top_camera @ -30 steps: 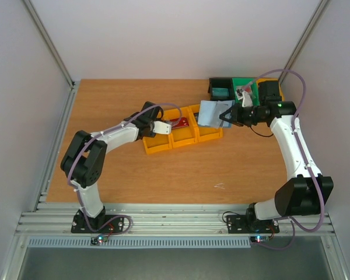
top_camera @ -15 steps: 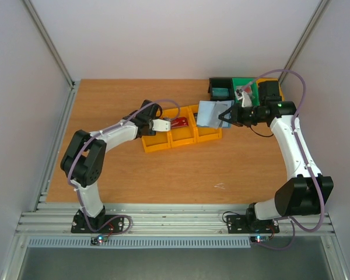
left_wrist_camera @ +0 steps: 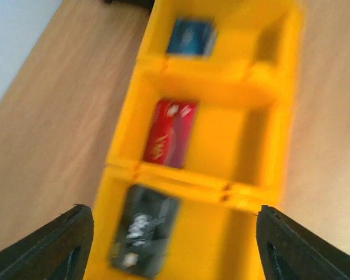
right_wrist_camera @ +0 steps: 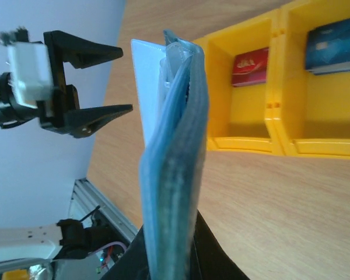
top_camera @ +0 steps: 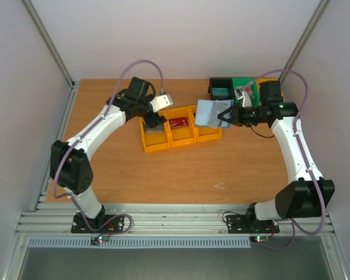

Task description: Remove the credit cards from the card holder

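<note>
Blue and soft, the card holder (right_wrist_camera: 174, 175) is held in the air above the yellow bins (top_camera: 157, 146). The right gripper (top_camera: 224, 115) is pinched tight on its right edge. It looks light and floppy, with slick plastic pockets, so I think a firm pinch near the fold is best. A pale flat sheet (right_wrist_camera: 147, 81) sticks out at the top; I cannot tell if it is a card. The left gripper (right_wrist_camera: 127, 79) is spread wide and holds nothing. One card lies flat in each bin: the dark grey card (left_wrist_camera: 144, 230), the red card (left_wrist_camera: 169, 139) and the blue card (left_wrist_camera: 191, 37). They look thin, stiff and slippery, best taken by an edge. White marks show on them, too blurry to read.
</note>
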Controlling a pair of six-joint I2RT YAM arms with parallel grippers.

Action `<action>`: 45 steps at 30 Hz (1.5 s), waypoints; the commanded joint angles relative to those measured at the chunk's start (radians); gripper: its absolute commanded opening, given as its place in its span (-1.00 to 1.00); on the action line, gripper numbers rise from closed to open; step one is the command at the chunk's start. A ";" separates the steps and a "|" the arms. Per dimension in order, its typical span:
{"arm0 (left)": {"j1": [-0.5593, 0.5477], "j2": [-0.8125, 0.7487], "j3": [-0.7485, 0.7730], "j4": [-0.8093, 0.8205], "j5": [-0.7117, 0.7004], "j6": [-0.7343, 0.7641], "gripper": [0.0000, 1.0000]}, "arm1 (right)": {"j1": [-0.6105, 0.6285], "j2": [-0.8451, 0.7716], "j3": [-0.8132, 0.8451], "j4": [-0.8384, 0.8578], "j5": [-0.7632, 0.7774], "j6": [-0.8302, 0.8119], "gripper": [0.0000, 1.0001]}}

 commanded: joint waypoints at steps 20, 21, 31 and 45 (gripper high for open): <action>0.007 -0.889 -0.704 0.687 0.733 -1.008 0.99 | 0.559 -0.205 0.103 0.079 -0.069 -0.091 -0.98; -0.003 -0.903 -0.717 0.694 0.737 -1.007 0.99 | 0.585 -0.204 0.104 0.082 -0.050 -0.087 -0.98; -0.036 -1.002 -0.785 0.784 0.760 -1.096 0.11 | 0.788 -0.195 0.128 0.101 0.124 -0.056 -0.85; -0.047 -1.044 -0.757 0.842 0.726 -1.113 -1.00 | 0.783 -0.284 0.142 -0.054 0.338 -0.138 -0.11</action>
